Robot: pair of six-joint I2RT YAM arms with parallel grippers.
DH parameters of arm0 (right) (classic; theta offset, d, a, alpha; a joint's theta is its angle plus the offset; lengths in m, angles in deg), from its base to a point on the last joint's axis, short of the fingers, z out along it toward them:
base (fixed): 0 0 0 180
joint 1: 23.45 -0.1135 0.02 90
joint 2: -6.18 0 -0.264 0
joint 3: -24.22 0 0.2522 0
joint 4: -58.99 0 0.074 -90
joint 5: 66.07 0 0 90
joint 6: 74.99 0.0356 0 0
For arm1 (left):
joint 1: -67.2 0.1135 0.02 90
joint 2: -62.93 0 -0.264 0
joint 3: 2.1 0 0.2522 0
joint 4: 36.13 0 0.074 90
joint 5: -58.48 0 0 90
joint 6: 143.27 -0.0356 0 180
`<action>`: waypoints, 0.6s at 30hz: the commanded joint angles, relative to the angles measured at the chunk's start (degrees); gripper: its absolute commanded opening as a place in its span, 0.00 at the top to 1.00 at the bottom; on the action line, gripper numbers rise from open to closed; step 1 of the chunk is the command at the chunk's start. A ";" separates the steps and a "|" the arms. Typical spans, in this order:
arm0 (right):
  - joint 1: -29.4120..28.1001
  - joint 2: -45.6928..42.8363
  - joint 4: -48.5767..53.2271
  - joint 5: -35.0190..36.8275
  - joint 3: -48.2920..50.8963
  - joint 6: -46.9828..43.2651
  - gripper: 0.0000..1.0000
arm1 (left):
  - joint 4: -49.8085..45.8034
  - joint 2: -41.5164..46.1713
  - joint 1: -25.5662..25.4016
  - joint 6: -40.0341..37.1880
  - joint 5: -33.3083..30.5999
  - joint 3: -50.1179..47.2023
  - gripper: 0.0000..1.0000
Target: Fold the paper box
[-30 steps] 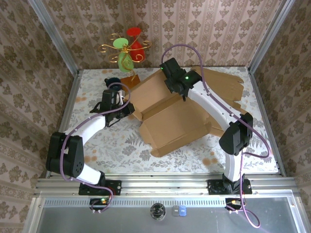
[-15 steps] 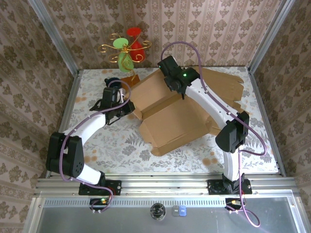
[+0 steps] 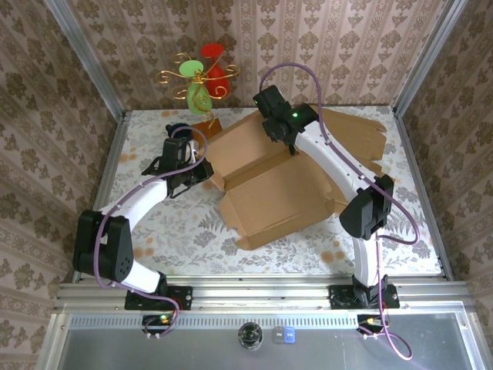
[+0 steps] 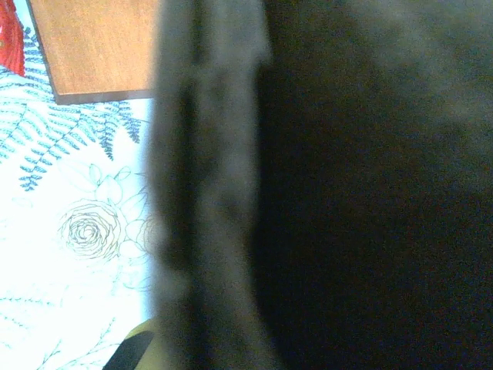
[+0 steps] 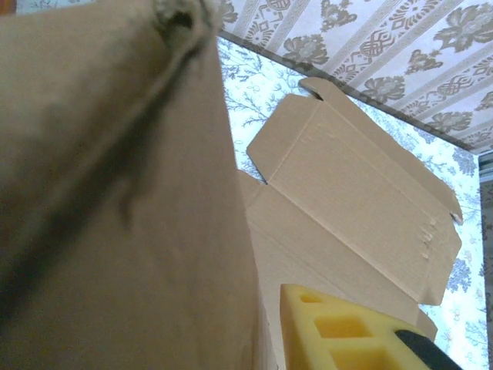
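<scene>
Cardboard box (image 3: 269, 189): partly folded, on table (image 3: 177, 231).
Left gripper (image 3: 202, 171): closed, at box's left edge.
Right gripper (image 3: 291, 148): over back wall; finger spread unclear.

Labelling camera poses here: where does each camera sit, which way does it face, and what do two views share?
Top external: above, behind the bases, looking down at the partly folded brown cardboard box on the floral tablecloth; left arm, right arm show.
Left wrist: low over the tablecloth, facing a wooden base; dark blur up close, fingers unclear.
Right wrist: beside a raised box panel, facing the wallpapered wall; its yellow finger shows.
Shared: top external and right wrist see the box's far flap.
</scene>
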 commanded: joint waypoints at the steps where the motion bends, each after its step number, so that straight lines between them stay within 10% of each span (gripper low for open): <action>1: 0.23 1.26 1.66 -0.65 -1.97 1.18 0.85 | -0.66 1.24 -0.54 -0.70 0.73 2.68 1.00; 4: 0.19 1.63 2.55 0.34 -2.06 2.61 1.00 | -1.58 1.21 -0.80 0.33 -0.78 3.13 1.00; 18: 0.36 6.72 15.58 -0.84 -3.29 11.91 1.00 | -14.63 -5.32 -5.39 4.84 -13.64 8.70 0.85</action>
